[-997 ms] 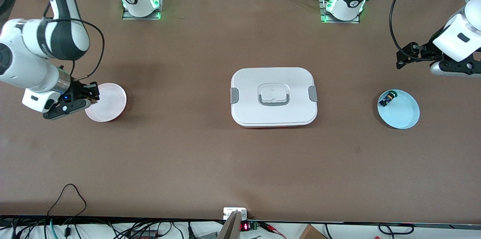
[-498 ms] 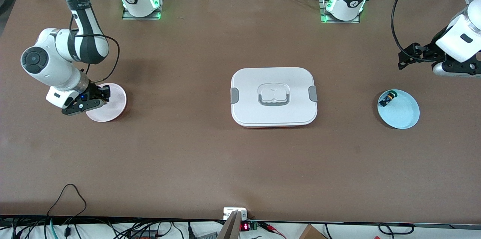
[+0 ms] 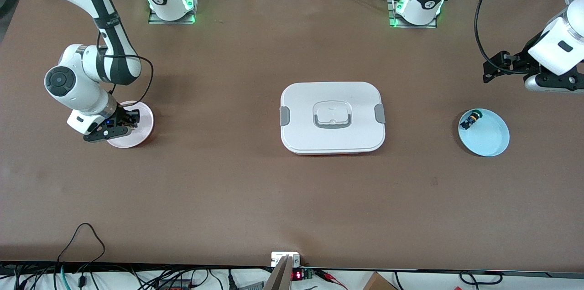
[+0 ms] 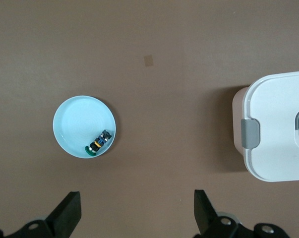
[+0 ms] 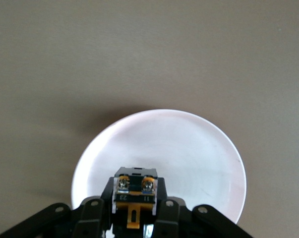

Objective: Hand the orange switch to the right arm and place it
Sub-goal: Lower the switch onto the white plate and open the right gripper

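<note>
The brown table [image 3: 255, 199] carries a white lidded container [image 3: 332, 117] at its middle, with grey clips at both ends and a handle set in the lid.

The right arm [image 3: 86, 75] reaches down from its base and bends at the elbow, so that its wrist tilts over the pink plate [image 3: 139, 123] toward the right arm's end of the table. The right gripper [image 3: 130, 119] hangs just above that plate, clenched on the orange switch [image 5: 134, 198]; the right wrist view shows the part's black body with two screw terminals and an orange band pinched between the fingers [image 5: 92, 213], over the plate's white-looking face [image 5: 189, 153].

The left arm waits at the left arm's end of the table, its wrist held high. The left gripper [image 4: 137, 215] is released, fingers spread wide, over bare table near the light blue plate [image 3: 490, 137].

In that blue plate, by its rim, lies a small black part with a green and yellow tip [image 3: 470, 120].
</note>
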Robot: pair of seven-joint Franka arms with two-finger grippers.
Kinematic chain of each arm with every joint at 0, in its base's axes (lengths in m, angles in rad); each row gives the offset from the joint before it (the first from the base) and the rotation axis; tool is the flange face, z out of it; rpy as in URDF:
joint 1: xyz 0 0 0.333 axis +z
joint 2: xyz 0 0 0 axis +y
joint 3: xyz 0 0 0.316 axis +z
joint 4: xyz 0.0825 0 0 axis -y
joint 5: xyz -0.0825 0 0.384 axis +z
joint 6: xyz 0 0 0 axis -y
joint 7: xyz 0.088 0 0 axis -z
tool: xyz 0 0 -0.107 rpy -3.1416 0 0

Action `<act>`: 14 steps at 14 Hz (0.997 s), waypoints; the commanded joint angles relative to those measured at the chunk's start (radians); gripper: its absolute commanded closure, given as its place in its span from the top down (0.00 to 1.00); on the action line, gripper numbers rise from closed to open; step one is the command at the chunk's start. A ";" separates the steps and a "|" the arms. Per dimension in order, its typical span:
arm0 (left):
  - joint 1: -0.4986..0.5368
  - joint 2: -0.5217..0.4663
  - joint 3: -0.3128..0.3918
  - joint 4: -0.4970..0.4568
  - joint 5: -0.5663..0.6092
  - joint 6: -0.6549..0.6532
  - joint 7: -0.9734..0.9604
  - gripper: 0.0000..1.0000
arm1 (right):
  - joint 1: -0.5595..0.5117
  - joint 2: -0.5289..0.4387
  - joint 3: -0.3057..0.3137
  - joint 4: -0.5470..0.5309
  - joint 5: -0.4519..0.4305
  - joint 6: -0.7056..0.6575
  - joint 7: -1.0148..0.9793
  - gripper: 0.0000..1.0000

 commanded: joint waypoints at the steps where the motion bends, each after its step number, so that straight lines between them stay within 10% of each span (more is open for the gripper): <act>1: 0.002 -0.014 -0.008 0.005 0.019 -0.026 -0.010 1.00 | -0.013 0.030 -0.005 -0.008 -0.004 0.055 0.010 0.01; 8: 0.001 -0.014 -0.008 0.006 0.017 -0.026 -0.010 1.00 | -0.014 0.095 -0.005 -0.002 -0.003 0.121 0.010 0.06; 14: -0.002 -0.014 -0.012 0.006 0.019 -0.026 -0.010 1.00 | -0.017 0.085 -0.005 0.000 -0.003 0.107 0.011 0.46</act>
